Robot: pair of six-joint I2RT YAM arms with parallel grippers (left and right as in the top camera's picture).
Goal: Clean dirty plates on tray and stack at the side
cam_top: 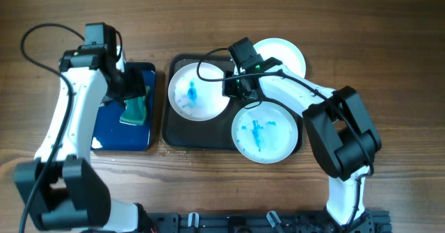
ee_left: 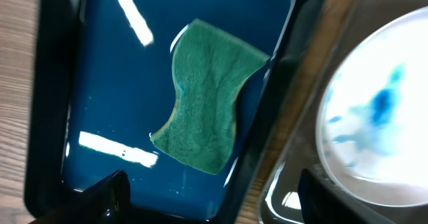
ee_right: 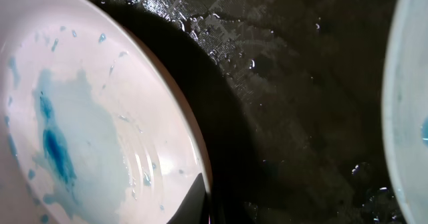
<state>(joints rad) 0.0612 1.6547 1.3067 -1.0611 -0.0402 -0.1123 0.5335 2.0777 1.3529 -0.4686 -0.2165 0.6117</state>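
The dark tray (cam_top: 174,132) holds two white plates with blue smears. One plate (cam_top: 198,92) lies at its left, the other plate (cam_top: 264,132) at its right front. A third white plate (cam_top: 286,54) lies over the tray's back right corner, partly hidden by the right arm. My right gripper (cam_top: 238,87) is at the left plate's right rim. In the right wrist view one finger (ee_right: 195,200) lies on that plate's (ee_right: 87,117) rim, pinching it. My left gripper (cam_top: 135,92) hangs open over the green sponge (ee_left: 204,114).
The sponge (cam_top: 134,111) lies in a smaller blue tray (cam_top: 115,132) left of the dark tray. The dark tray's floor (ee_right: 294,83) is wet. The second plate's edge (ee_right: 409,103) shows at the right of the right wrist view. The left plate (ee_left: 381,110) shows in the left wrist view.
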